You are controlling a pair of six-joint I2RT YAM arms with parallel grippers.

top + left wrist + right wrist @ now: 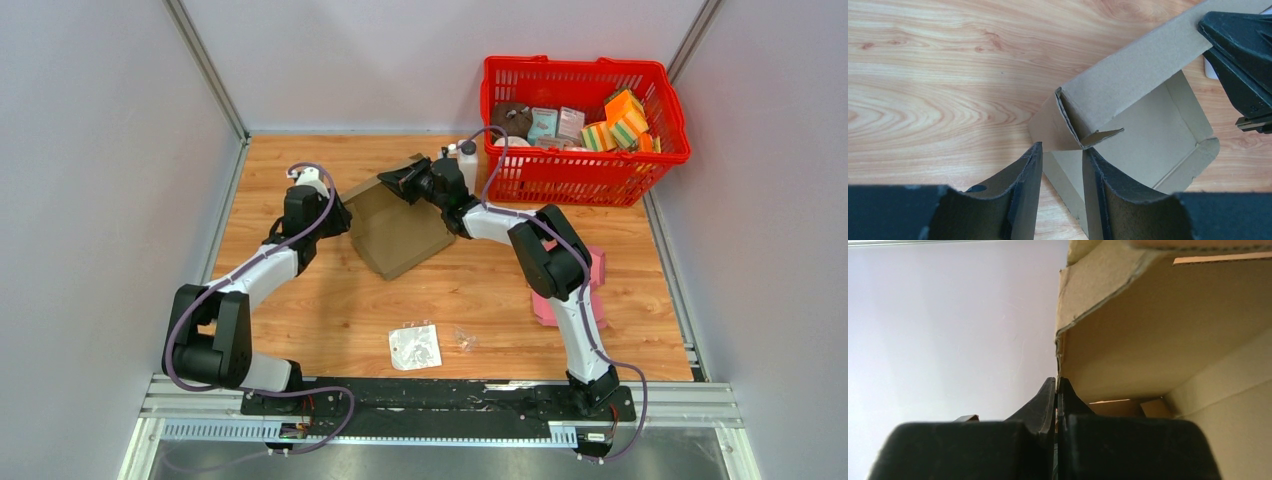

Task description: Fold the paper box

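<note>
The left pincer [1062, 148] sits at the left side of the paper box [400, 235], its jaws apart and straddling the box's near corner, one finger outside the wall and the other inside. A curled corner flap stands just ahead of the fingertips. The paper box itself lies on the wooden counter [480, 290] between the two arms, a brown cardboard tray, open side up, with its walls partly raised. Nearer the arm bases than the box, well apart from it, lies a small clear plastic bag [415, 347]. At the far edge of the box the right pincer [1057, 385] is closed, its tips pressed together on the thin edge of a cardboard wall. A white bottle [467, 160] stands just right of the box's far corner. Farther right of the box is a red basket [570, 180] holding sponges and small packets, and a pink item [597, 268] lies partly under the right arm.
</note>
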